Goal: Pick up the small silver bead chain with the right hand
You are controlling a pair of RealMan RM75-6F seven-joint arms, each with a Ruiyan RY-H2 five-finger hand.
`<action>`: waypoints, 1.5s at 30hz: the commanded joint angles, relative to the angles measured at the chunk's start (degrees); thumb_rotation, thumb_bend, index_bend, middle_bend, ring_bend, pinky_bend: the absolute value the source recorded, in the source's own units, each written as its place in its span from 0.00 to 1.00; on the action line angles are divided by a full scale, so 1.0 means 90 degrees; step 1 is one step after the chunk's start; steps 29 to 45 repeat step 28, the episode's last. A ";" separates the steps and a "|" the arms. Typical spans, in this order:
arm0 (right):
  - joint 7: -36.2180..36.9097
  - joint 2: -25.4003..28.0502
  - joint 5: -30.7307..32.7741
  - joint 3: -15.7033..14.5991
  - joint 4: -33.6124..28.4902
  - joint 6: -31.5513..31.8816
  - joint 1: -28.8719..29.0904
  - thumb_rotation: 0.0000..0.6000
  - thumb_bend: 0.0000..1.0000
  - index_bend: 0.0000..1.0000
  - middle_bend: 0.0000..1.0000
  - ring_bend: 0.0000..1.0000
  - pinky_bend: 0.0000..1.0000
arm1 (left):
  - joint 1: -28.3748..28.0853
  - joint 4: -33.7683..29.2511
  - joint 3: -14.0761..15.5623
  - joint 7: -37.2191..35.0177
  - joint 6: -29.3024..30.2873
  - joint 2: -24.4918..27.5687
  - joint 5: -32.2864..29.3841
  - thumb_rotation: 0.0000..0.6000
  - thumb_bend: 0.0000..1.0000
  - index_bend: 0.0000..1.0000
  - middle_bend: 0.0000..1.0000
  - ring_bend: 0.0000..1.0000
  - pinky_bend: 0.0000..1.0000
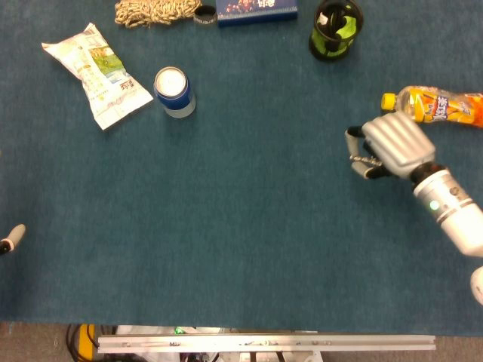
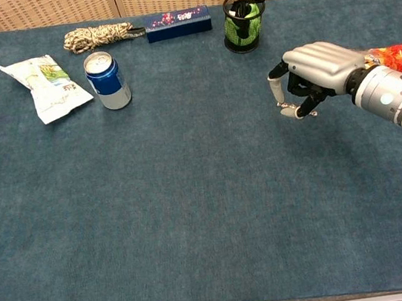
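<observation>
My right hand [image 1: 392,143] hangs above the blue tablecloth at the right, fingers curled downward. It pinches the small silver bead chain [image 1: 367,161] between thumb and fingers. In the chest view the hand [image 2: 318,68] is lifted off the table, and the chain [image 2: 309,112] lies across the fingertips, sticking out at both sides. Most of the chain shows at the fingertips. Of my left hand only a fingertip [image 1: 9,239] shows at the left edge of the head view.
An orange drink bottle [image 1: 445,105] lies just behind the right hand. A green and black cup [image 1: 336,29] stands at the back. A blue can [image 1: 174,92], a snack packet [image 1: 98,72], a rope bundle [image 1: 155,10] and a blue box [image 1: 256,9] sit at the back left.
</observation>
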 commanded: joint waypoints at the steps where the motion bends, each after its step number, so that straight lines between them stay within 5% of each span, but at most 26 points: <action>1: 0.0183 0.0011 0.0037 0.0079 0.0249 -0.0036 -0.0046 1.00 0.39 0.64 1.00 1.00 1.00 | -0.0020 -0.0028 0.0000 0.0042 -0.0031 -0.0014 -0.0007 1.00 0.17 0.02 0.04 0.03 0.00; 18: 0.0644 -0.0805 -0.0024 0.0290 0.1552 -0.0387 0.0115 1.00 0.39 0.64 1.00 1.00 1.00 | -0.0012 -0.0077 -0.0001 0.0085 -0.0048 -0.0009 -0.0085 1.00 0.17 0.02 0.04 0.03 0.00; 45: 0.0640 -0.0867 -0.0031 0.0333 0.1613 -0.0415 0.0103 1.00 0.39 0.64 1.00 1.00 1.00 | -0.0004 -0.0053 0.0010 0.0055 -0.0055 -0.0017 -0.0095 1.00 0.17 0.02 0.04 0.03 0.00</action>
